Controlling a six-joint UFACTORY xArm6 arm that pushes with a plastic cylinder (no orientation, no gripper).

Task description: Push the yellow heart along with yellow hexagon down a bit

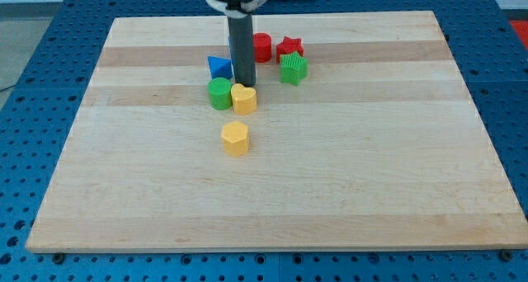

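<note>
Here the rod stood upright near the board's (462,150) top centre, its tip (244,85) resting just above the yellow heart (244,99), apparently touching that block's upper edge. There were no fingers to report: the arm ended in a plain rod, so nothing was apart, together or clamped. The yellow heart lay just right of the green cylinder (219,93), the two touching or nearly so. The yellow hexagon (235,138) sat below the heart, slightly to the view's left, with a clear strip of wood between them. Behind the rod were the blue triangle (219,66), the red cylinder (262,47), the red star (289,46) and the green star (293,68).

Judged from this layout, the push looked barely begun: the tip was placed for a downward stroke, but the heart had not met the hexagon. Remaining work: drive the heart down into the hexagon, then carry both a little lower.
</note>
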